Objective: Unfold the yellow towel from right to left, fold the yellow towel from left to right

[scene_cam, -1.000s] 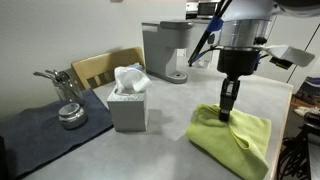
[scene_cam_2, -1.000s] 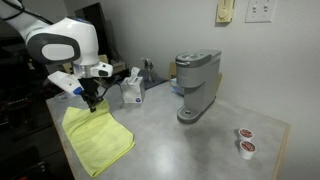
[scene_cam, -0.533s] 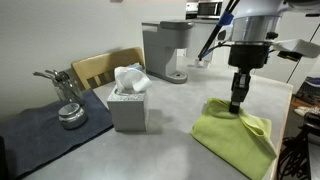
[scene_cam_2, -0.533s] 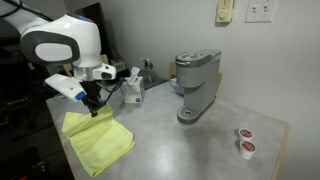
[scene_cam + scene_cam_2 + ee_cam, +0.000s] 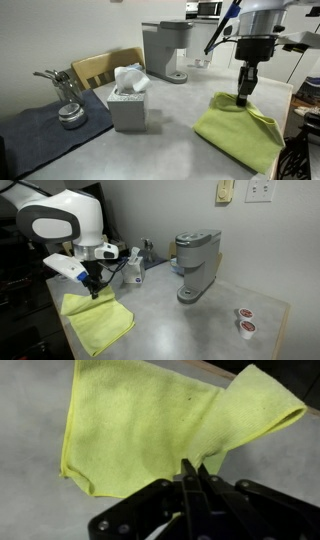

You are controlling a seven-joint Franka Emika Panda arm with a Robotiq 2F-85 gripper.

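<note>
Grey table point(image 5: 170, 145) against a plain wall, coffee machine point(image 5: 165, 48) at the back; the yellow towel point(image 5: 240, 132) lies mostly flat by the table's edge, well apart from the tissue box point(image 5: 127, 108). The end effector point(image 5: 243, 98) stands upright at one border of the cloth; jaws narrowed to a pinch on a raised flap, as the wrist view shows. The towel's body spreads away from the fingertips point(image 5: 188, 468), so the held flap would likely be carried across it.

Yellow towel point(image 5: 240, 132) on grey table point(image 5: 175, 125), far edge tight between the jaws, tissue box point(image 5: 128, 110) well apart
</note>
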